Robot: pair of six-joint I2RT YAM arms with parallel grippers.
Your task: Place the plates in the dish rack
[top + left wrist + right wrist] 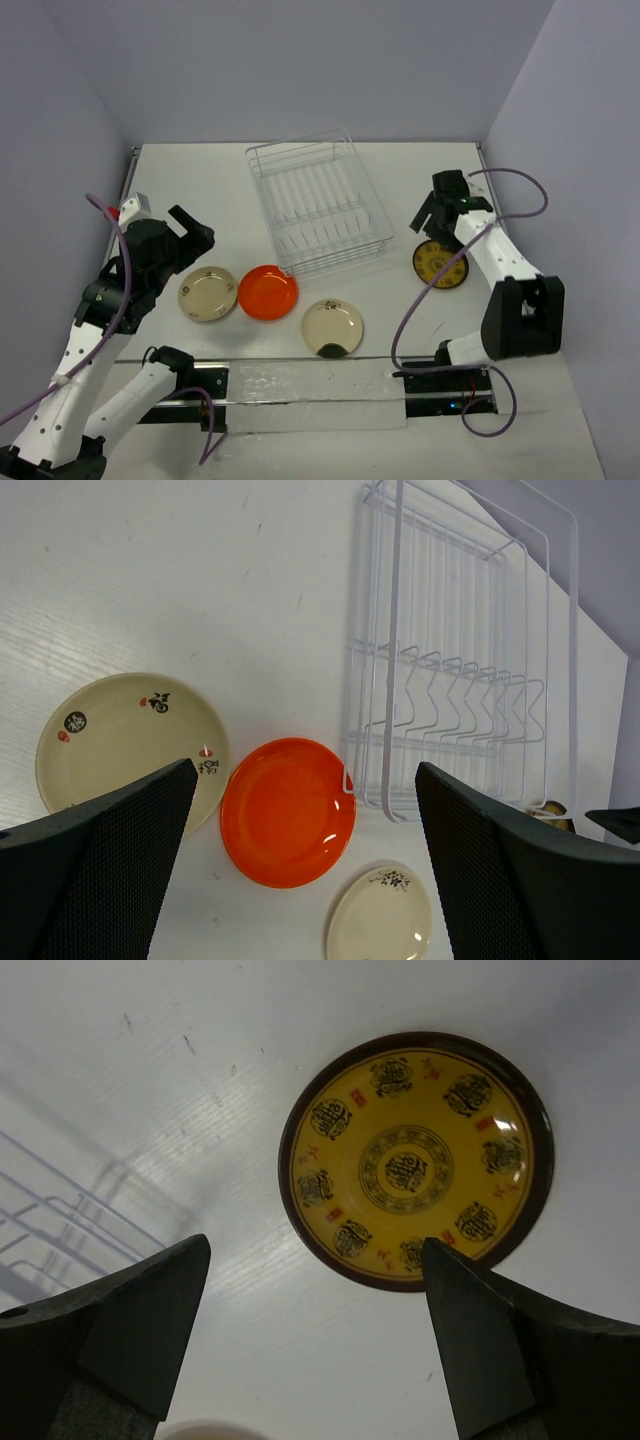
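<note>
Left hand (195, 228), right hand (431, 219): spread wide.

We see the left arm (70, 360) and right arm (495, 255) with white shells and black joints, each with a purple cable (520, 175); the black fingers (110, 860) seem mesh-textured.

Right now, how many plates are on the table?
4: left cream plate, orange plate beside it, near cream plate closest to the arms, yellow plate right of the rack. The rack holds none; none seems hidden.

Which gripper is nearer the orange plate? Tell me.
Left. The left gripper hangs high above the table, on the orange plate's side of the rack; the right gripper is past the dish rack, by the yellow plate.
</note>
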